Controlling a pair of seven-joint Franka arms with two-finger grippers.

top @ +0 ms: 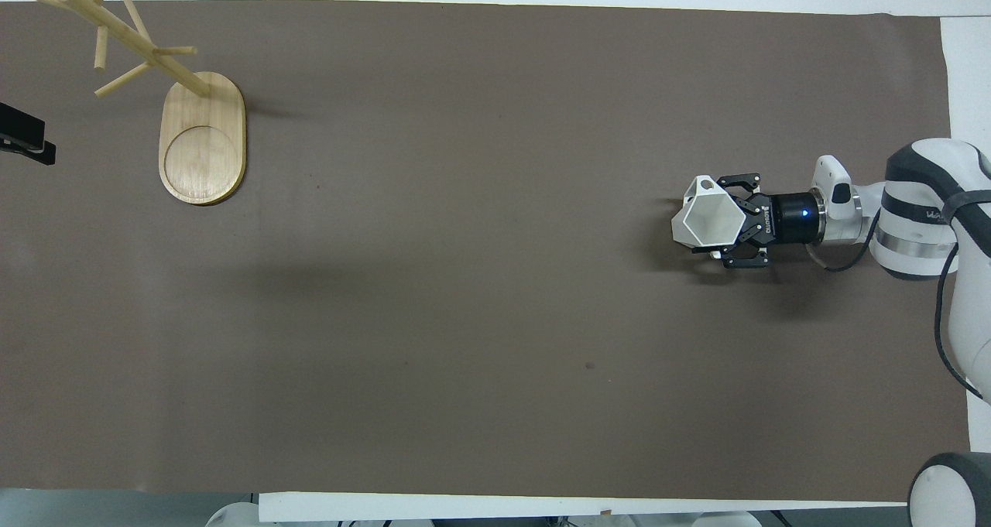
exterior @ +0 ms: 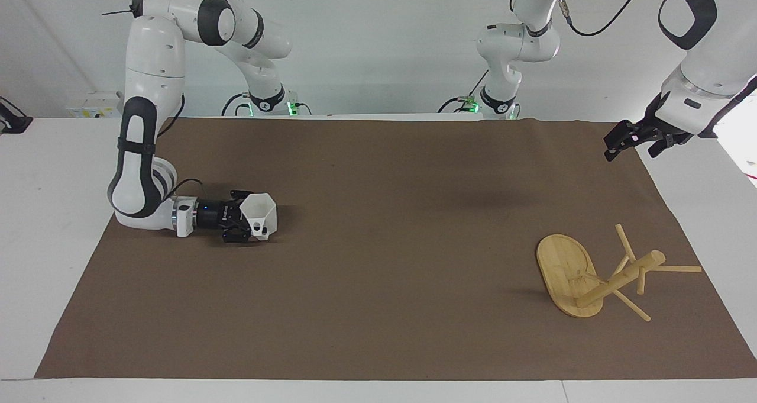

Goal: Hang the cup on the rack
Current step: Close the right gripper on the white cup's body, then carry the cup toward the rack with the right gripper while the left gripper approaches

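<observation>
From my station I read the right gripper [exterior: 241, 225] as clamped on the cup [exterior: 260, 215], low over the brown mat [exterior: 378, 332] toward the right arm's end of the table, with the wrist laid nearly flat and the fingers closed around the cup's body from the side. The cup sits mouth up, its hexagonal rim open to the overhead camera [top: 704, 221], and the pierced handle pokes out beside the fingers. I cannot tell whether the cup's base rests on the mat or hangs just clear of it. The rack [exterior: 591, 273] stands well apart, at the left arm's end of the table, its oval base flat on the mat and its pegs bare. The left gripper [exterior: 636, 136] waits in the air over the mat's edge at that end, fingers spread and holding nothing. My first worry is the grip itself: the cup's walls are faceted and taper toward the base, so pads bearing on slanted faces could let it squirm or slide out once I lift. The second is the long carry across the mat; any twist in the hand would turn the handle away from where I expect it. The third is at the rack: the pegs are thin and the holes in the handle small, so a slightly off approach could nudge the post and tip the stand, or leave the cup perched rather than hooked.
</observation>
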